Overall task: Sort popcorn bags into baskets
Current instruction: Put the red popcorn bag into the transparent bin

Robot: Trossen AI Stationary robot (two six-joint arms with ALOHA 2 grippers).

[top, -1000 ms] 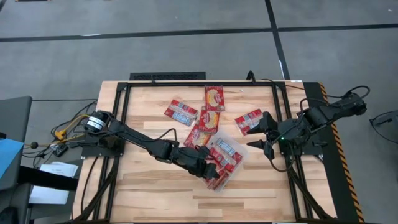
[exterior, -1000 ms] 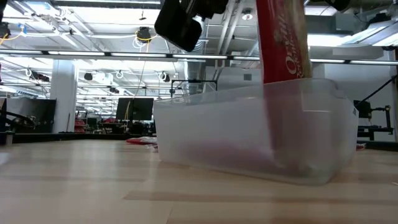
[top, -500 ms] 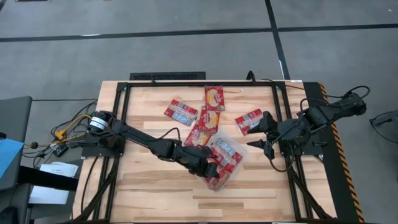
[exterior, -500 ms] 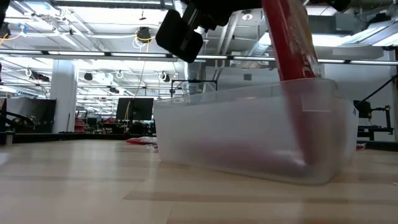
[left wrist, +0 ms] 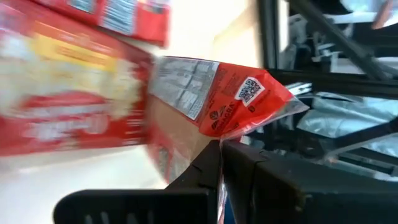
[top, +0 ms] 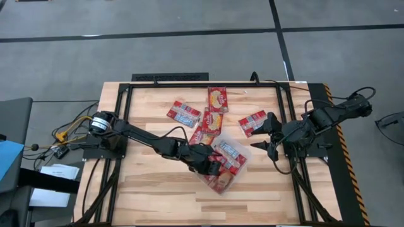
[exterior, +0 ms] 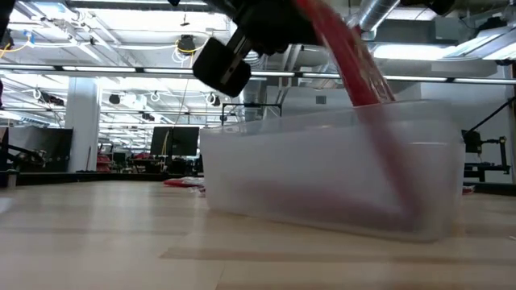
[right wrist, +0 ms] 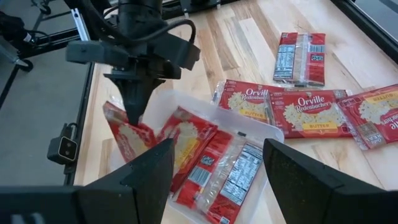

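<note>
The left gripper [right wrist: 134,109] hangs over the clear tray [top: 242,169], its fingers pinched tight on a popcorn bag [right wrist: 127,140] that leans tilted into the tray's end farthest from the right arm. More bags [right wrist: 214,168] lie flat inside the tray. Others [top: 213,107] lie loose on the table [top: 151,189] just beyond it. The right gripper [top: 264,134] waits beside the tray, fingers spread wide, holding nothing.

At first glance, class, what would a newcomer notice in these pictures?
The left gripper, jaws shut on a red popcorn bag, tilts it into the clear tray at mid-table. More bags lie on the wood behind it, and the right gripper waits open beside one.
</note>
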